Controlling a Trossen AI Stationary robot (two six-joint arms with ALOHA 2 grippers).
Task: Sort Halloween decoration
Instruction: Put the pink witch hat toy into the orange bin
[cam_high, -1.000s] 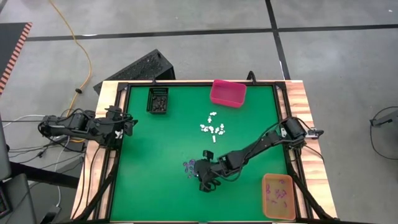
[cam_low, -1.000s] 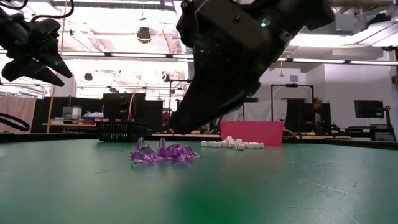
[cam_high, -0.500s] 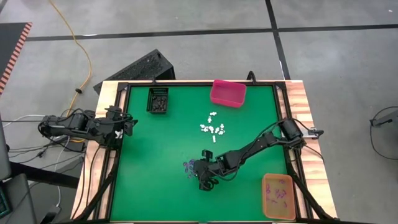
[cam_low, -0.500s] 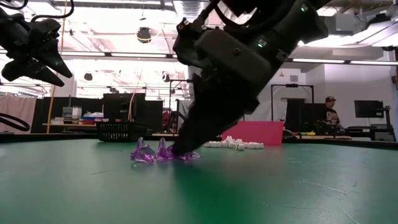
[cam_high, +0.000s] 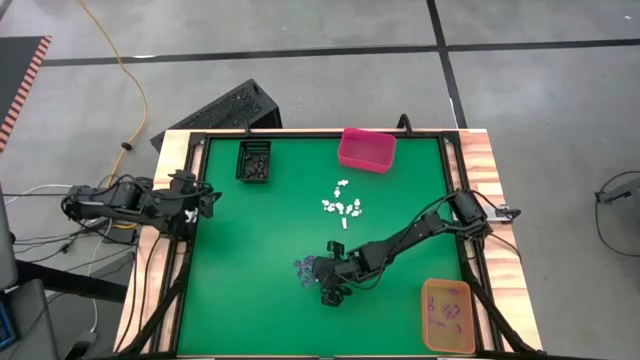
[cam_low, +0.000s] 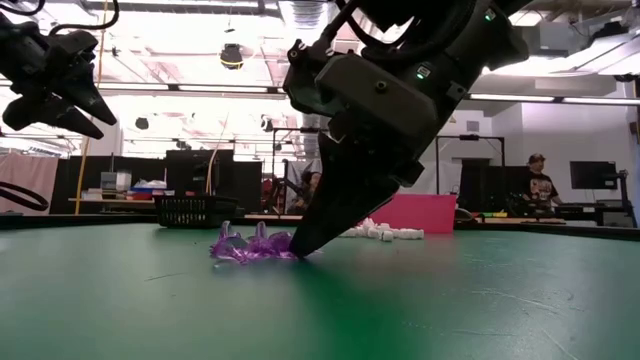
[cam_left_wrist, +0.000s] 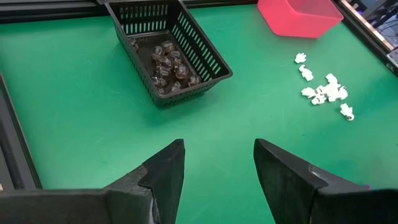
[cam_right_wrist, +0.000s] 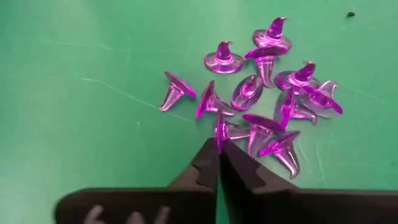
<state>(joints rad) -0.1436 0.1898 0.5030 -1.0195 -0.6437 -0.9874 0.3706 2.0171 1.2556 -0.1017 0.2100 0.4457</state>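
Note:
The Halloween decoration lies in groups on the green table: a pile of clear purple witch hats (cam_right_wrist: 267, 93) (cam_high: 303, 267) (cam_low: 245, 247) and a cluster of white trinkets (cam_high: 342, 205) (cam_left_wrist: 323, 90). Dark pieces fill the black bin (cam_left_wrist: 168, 53). My right gripper (cam_right_wrist: 219, 148) (cam_low: 297, 250) is down at the right side of the purple pile, shut on one purple hat (cam_right_wrist: 233, 130). My left gripper (cam_left_wrist: 217, 155) (cam_high: 205, 200) hangs open above the table's left edge, holding nothing. My right gripper pinches one purple hat by its nearest edge (cam_right_wrist: 220, 132), which looks like the brim, between the very ends of its two fingers. The fingers slant down from the table's near right. The hat lies on its side on the table, against the rest of the pile.
The black bin (cam_high: 254, 161) stands at the far left and the pink bin (cam_high: 366, 149) (cam_low: 405, 213) at the far middle. An orange bin (cam_high: 447, 315) with several purple pieces is at the near right corner. A black frame edges the table.
My right gripper has sunk a little until its fingertips reached the table at the purple pile. There it has shut on one hat. The pile lies much as it was.

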